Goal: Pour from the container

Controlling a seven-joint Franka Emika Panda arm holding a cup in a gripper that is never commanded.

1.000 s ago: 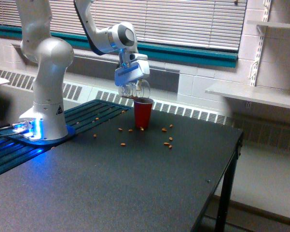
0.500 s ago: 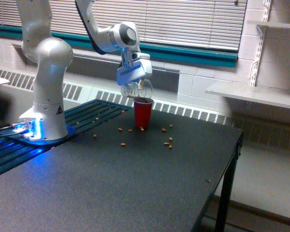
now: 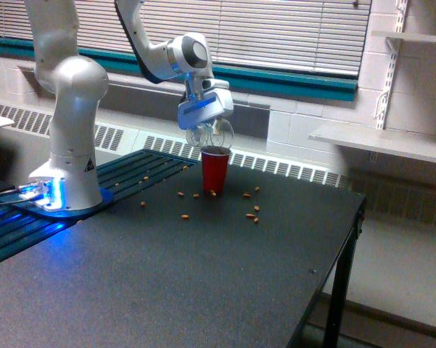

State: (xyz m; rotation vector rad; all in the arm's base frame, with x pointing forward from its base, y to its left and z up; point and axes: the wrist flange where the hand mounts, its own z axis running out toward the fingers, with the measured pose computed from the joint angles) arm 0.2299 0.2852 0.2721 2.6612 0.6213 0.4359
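In the exterior view my gripper [image 3: 205, 125] is shut on the container [image 3: 211, 133], a small clear cup held tipped on its side. It hangs just above the rim of the red cup [image 3: 215, 170], which stands upright on the black table [image 3: 203, 275]. The clear cup's wall looks see-through; whether anything is inside it is too small to tell. The fingers are mostly hidden behind the clear cup.
Brown nut-like pieces [image 3: 254, 212] lie scattered on the table around the red cup. The arm's white base [image 3: 67, 181] stands at the exterior view's left with a blue light. The table's edge [image 3: 348, 239] drops off at the exterior view's right.
The gripper and the tipped clear cup have shifted slightly toward the exterior view's right, staying over the red cup.
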